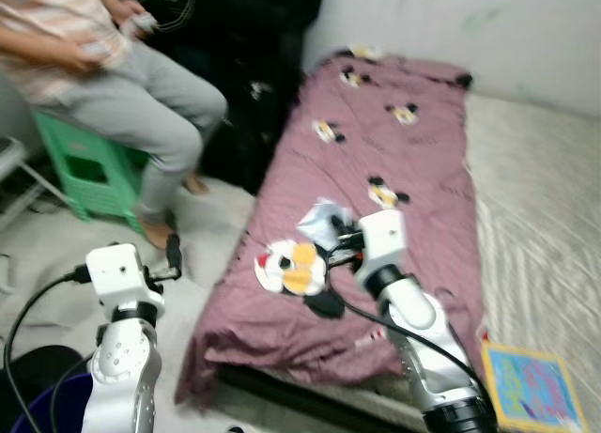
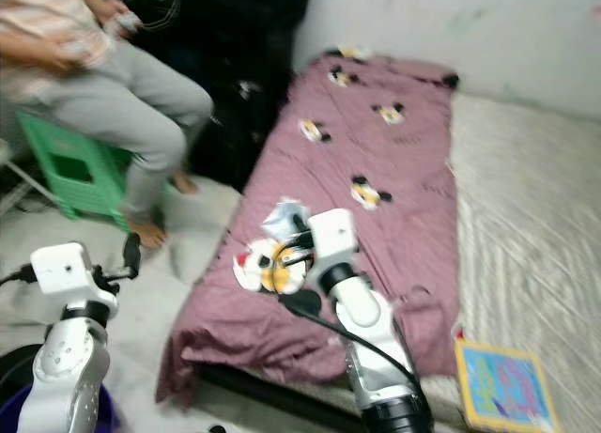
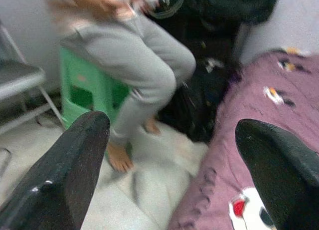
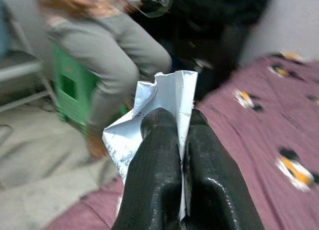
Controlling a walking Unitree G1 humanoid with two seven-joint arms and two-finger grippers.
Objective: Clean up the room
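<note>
Right hand (image 4: pixel 182 140) pinching a crumpled white wrapper (image 4: pixel 149 108) above the bed's (image 1: pixel 394 170) near left edge, left hand (image 3: pixel 174 155) open wide over the floor, person (image 1: pixel 122 85) seated on a green stool (image 1: pixel 84 175)

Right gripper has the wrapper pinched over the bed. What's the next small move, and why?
Probably turn the right gripper left towards the purple bin, keeping it closed: the crumpled silver wrapper is clamped between its fingers, and the left gripper is open and holds nothing.
</note>
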